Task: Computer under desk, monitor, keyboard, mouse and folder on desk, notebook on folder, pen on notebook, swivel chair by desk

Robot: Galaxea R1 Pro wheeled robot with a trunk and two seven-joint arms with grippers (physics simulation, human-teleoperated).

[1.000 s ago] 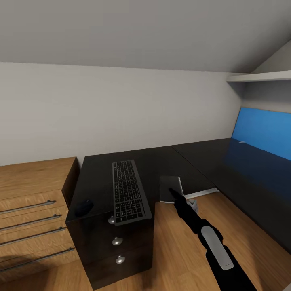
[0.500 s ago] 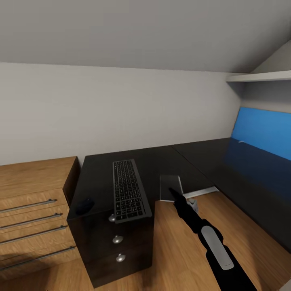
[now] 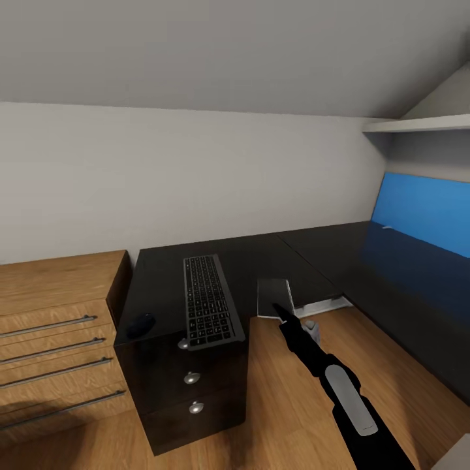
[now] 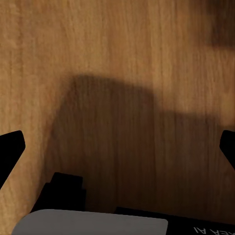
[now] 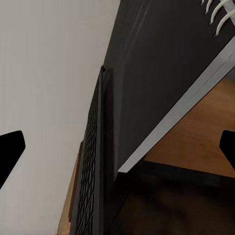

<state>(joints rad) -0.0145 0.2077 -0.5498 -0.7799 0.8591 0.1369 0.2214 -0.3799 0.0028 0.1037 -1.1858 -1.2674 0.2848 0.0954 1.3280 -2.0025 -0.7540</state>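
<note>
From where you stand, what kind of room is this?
Probably a bedroom or attic work corner: a black L-shaped desk carrying a keyboard and mouse, a wooden drawer cabinet, under a sloped ceiling.

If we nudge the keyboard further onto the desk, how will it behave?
The keyboard looks thin, flat and rigid, so it would probably slide as one piece rather than flex. Its near end juts past the desk edge above the drawers, so a downward press there might tip it. The glossy top likely offers little grip, so it may skid or rotate.

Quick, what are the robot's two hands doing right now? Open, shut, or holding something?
Left gripper: open, empty, above the wooden floor.
Right gripper: open, holding nothing, close to the notebook at the desk edge.
</note>
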